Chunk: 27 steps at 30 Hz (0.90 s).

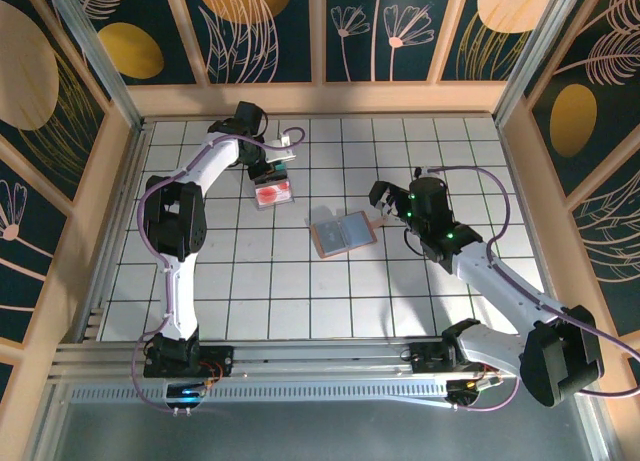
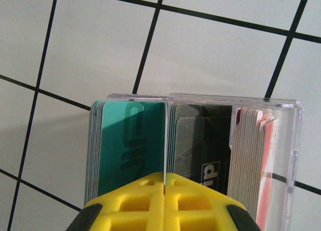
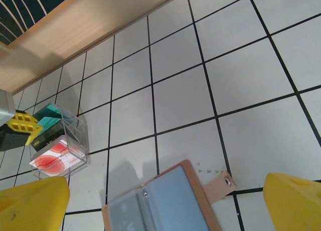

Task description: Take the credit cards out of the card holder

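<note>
The card holder [image 1: 343, 234] lay open and flat on the tabletop [image 1: 300, 291], tan-pink at the rim, its greyish-blue inner pockets facing up and its snap tab [image 3: 224, 182] stretched out sideways. Well apart from it, the credit cards [image 2: 133, 151] stood on edge in a clear box [image 2: 296, 141], grouped into teal, dark and red-and-white stacks.

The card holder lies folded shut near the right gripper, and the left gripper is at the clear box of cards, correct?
No: the card holder lies open, greyish-blue pockets up, as the right wrist view shows. It is near the right gripper, and the left gripper is at the clear box of cards.
</note>
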{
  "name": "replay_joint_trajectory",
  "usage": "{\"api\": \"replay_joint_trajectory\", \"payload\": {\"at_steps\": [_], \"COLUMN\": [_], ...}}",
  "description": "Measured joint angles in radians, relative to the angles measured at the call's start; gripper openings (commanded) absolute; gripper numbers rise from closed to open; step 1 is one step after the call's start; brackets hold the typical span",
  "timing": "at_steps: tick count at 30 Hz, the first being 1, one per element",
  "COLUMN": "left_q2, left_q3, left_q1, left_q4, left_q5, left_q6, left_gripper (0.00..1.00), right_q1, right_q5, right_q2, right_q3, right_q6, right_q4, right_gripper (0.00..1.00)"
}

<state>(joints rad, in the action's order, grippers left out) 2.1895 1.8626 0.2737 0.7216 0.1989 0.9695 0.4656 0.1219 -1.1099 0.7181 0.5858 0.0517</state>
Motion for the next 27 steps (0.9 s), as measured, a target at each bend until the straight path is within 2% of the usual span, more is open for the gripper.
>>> {"api": "replay_joint_trajectory", "payload": {"at_steps": [6,9,10,23,25,27], "left_q2": [0.011,0.011,0.011,0.005,-0.011,-0.052], "left_q3": [0.070,0.097,0.101,0.109,0.107,0.090], "left_q1": [0.003,0.003,0.003,0.003,0.003,0.003], "left_q4": [0.056,0.071,0.072,0.091,0.088,0.066], "left_q5": [-0.051,-0.066,-0.069,-0.042,-0.025,-0.011], "left_q6": [-0.034,-0.051,-0.056,-0.095,-0.116,-0.150], "left_gripper": [0.11,0.17,0.22,0.24,0.43,0.57], "right_q1": [0.000,0.000,0.000,0.000,0.002,0.008], "right_q5": [-0.020,-0.031,-0.037,-0.068,-0.068,-0.066], "right_q2": [0.000,-0.003,-0.005,-0.014,-0.020,-0.037], "right_q3": [0.000,0.000,0.000,0.000,0.000,0.008], "right_q6": [0.000,0.000,0.000,-0.004,-0.008,-0.016], "right_q4": [-0.003,-0.012,-0.016,-0.022,-0.020,-0.008], "right_gripper": [0.99,0.99,0.99,0.99,0.99,0.99]}}
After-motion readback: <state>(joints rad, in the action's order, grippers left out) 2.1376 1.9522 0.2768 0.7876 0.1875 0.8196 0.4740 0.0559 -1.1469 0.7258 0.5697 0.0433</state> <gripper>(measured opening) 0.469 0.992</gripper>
